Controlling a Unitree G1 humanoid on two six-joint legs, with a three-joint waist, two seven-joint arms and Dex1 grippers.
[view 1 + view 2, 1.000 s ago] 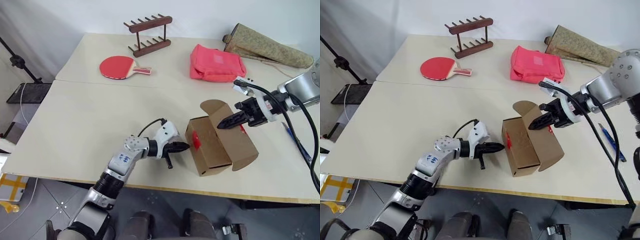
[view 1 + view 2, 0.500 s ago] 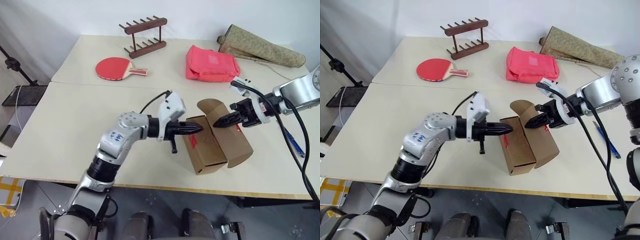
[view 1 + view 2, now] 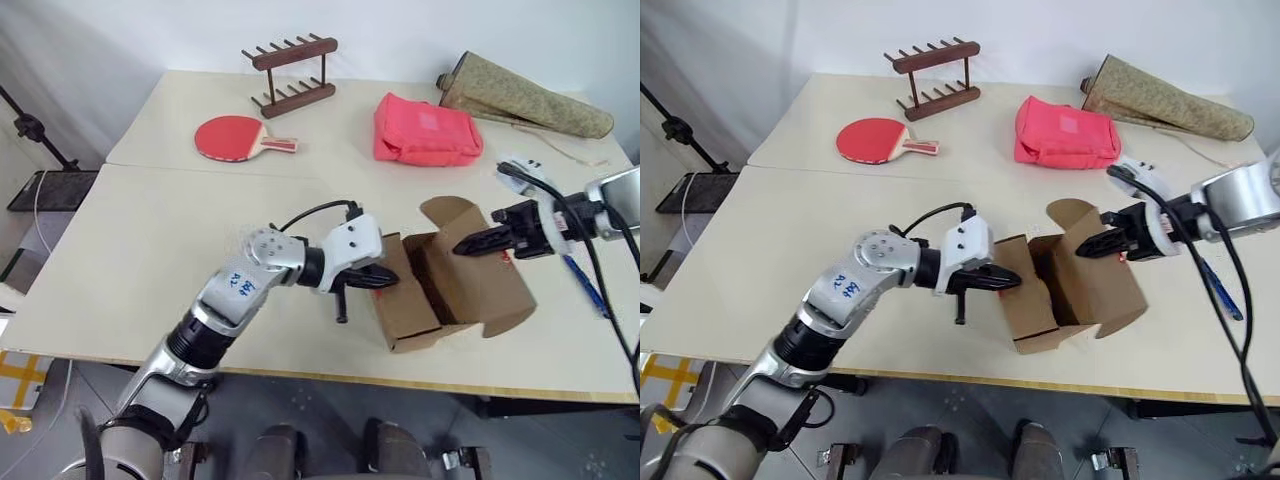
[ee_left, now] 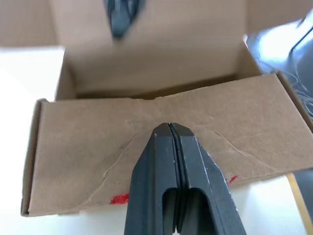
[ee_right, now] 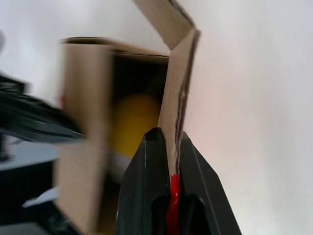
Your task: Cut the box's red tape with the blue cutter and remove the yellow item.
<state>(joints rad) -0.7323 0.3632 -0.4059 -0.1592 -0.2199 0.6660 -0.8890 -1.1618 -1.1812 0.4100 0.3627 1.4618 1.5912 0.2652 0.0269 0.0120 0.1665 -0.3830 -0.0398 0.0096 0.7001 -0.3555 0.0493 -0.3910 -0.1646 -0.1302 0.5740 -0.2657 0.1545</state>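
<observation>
Left eye view first: your box [image 3: 440, 290] sits near the front edge of the table [image 3: 180, 230], lid flap thrown open toward your right. The right gripper [image 3: 462, 247] has its fingers pinched on that flap's edge, holding it back. The left gripper [image 3: 392, 277] is pressed up against the box's left wall, fingers fully closed with nothing between them. The blue cutter [image 3: 582, 283] lies flat on the table past the right arm, well apart from the box. Further back you've got a red paddle [image 3: 236, 135], a wooden rack [image 3: 292, 70] and a pink pouch [image 3: 427, 128].

Left wrist view: the closed fingertips [image 4: 168, 134] sit right on the box's cardboard wall, with scraps of red tape [image 4: 119, 199] along the lower edge. The box is open behind that wall.

Right wrist view: the fingers [image 5: 146, 161] clamp the flap, red tape showing between them. Inside the open box you can see the yellow item [image 5: 134, 122], blurry but there.
</observation>
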